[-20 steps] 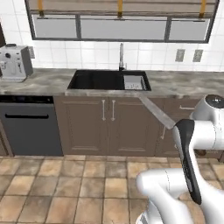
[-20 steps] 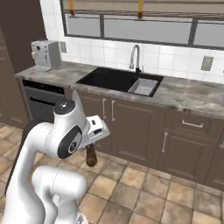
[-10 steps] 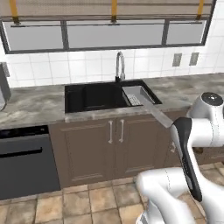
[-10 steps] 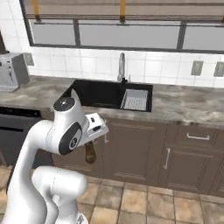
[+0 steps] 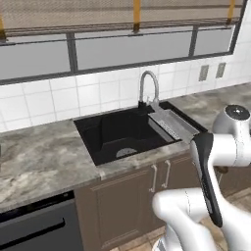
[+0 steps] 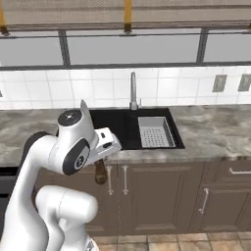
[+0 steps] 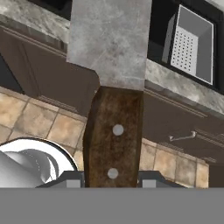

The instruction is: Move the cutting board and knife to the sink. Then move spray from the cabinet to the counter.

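My gripper [image 7: 111, 177] is shut on the knife [image 7: 113, 131], by its dark brown handle with two rivets. The broad grey blade [image 7: 109, 39] points up the hand view toward the counter [image 7: 175, 85]. From the left base camera the blade [image 5: 176, 128] crosses in front of the right end of the black sink [image 5: 122, 135]. From the right base camera the knife handle [image 6: 100, 171] hangs below the hand, in front of the base-cabinet door below the sink's left part. A grey tray [image 6: 156, 131] sits in the sink's right part. The cutting board, spray and cabinet are out of view.
A chrome faucet [image 6: 133, 90] stands behind the sink under a wide window. Brown base-cabinet doors [image 6: 147, 196] run below the counter [image 6: 215, 130]. A dark dishwasher front [image 5: 39, 225] is at the left. The floor [image 7: 39, 122] is tiled.
Both base views have shifted as the base drove closer to the sink, which now looks larger and nearer. The knife stays in the gripper.
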Motion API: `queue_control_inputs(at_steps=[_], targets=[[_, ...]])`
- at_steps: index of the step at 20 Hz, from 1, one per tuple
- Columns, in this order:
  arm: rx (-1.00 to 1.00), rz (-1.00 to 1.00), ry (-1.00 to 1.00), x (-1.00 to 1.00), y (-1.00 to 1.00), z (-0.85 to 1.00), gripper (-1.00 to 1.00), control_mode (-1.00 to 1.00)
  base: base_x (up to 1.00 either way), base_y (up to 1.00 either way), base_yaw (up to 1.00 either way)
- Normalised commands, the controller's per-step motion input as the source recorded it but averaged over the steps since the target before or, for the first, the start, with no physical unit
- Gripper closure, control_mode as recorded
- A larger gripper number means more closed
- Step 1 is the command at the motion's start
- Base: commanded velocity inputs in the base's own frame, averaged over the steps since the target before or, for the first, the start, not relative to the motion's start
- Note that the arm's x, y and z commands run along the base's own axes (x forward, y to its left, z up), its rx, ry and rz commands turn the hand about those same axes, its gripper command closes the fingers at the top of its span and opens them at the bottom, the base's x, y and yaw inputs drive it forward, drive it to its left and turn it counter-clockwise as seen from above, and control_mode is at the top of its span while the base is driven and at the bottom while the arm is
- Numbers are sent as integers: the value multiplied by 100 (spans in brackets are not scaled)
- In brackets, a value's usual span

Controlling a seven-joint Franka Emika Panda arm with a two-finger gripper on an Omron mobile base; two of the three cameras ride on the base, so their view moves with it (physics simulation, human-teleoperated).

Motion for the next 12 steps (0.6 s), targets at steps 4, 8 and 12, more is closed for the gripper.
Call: queue_control_inputs(at_steps=[4, 8, 12], targets=[[0, 0, 0, 0, 0, 0, 100, 100, 96, 23, -1], [0, 0, 0, 0, 0, 0, 100, 100, 100, 5, 2], [0, 0, 0, 0, 0, 0, 100, 100, 70, 8, 23]])
